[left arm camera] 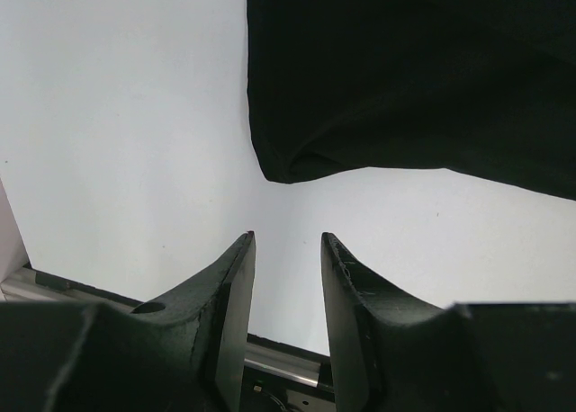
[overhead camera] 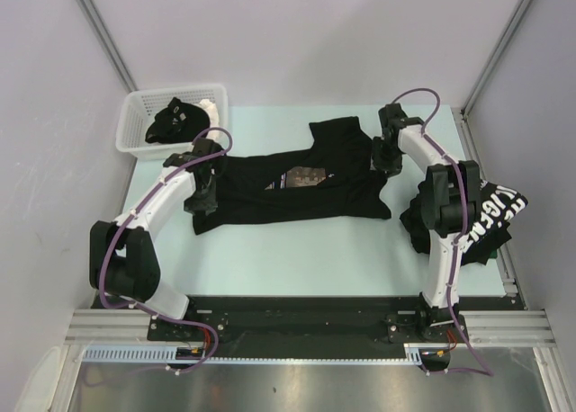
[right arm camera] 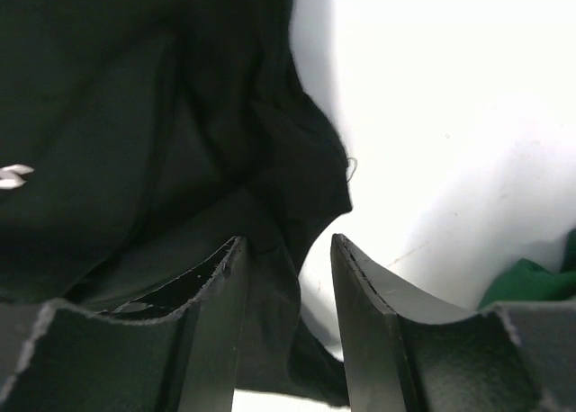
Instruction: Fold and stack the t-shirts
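Note:
A black t-shirt (overhead camera: 297, 192) with a reddish-brown chest print lies spread across the middle of the pale table, one part folded back toward the far side. My left gripper (overhead camera: 202, 199) is at its left end; in the left wrist view the gripper (left arm camera: 288, 241) stands open and empty, just short of the shirt's corner (left arm camera: 405, 79). My right gripper (overhead camera: 385, 156) is at the shirt's right end. Seen from the right wrist, the gripper (right arm camera: 288, 241) is open, with a fold of the shirt (right arm camera: 135, 115) lying loose against its left finger. A second black t-shirt (overhead camera: 490, 216) with big white lettering lies bunched at the table's right edge.
A white slotted basket (overhead camera: 129, 124) stands at the far left corner with a dark garment (overhead camera: 175, 120) in it. Grey walls and metal posts close in the table on three sides. A bit of green (right arm camera: 535, 282) shows at the right of the right wrist view.

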Controlling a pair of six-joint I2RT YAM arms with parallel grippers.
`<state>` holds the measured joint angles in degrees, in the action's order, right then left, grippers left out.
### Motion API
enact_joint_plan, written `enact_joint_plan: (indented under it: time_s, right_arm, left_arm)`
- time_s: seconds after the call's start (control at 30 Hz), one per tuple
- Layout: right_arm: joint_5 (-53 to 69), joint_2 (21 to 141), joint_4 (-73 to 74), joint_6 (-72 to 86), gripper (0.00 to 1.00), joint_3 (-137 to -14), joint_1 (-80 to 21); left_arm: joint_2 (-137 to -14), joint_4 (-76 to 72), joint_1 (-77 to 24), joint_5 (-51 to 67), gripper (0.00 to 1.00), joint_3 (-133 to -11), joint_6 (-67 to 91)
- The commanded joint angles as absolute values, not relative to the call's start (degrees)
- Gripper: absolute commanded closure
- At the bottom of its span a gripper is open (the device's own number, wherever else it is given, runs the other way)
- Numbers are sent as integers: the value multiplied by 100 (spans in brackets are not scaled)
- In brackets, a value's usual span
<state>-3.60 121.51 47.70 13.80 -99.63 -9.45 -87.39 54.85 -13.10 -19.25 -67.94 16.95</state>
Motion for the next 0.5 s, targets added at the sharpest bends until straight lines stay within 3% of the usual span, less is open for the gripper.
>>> enact_joint_plan:
  time_s: [0.0,0.47]
  right_arm:
    - [-273,11479,4623,1266,53,-10318,-1134]
    - [272,11680,4517,1371,50,-10599,-1529]
  left_arm:
    - [-8543,5528,-1327,-1995,60,-6820,1696]
    - [-8420,5555,-1327,-1995,59,-6697,1767]
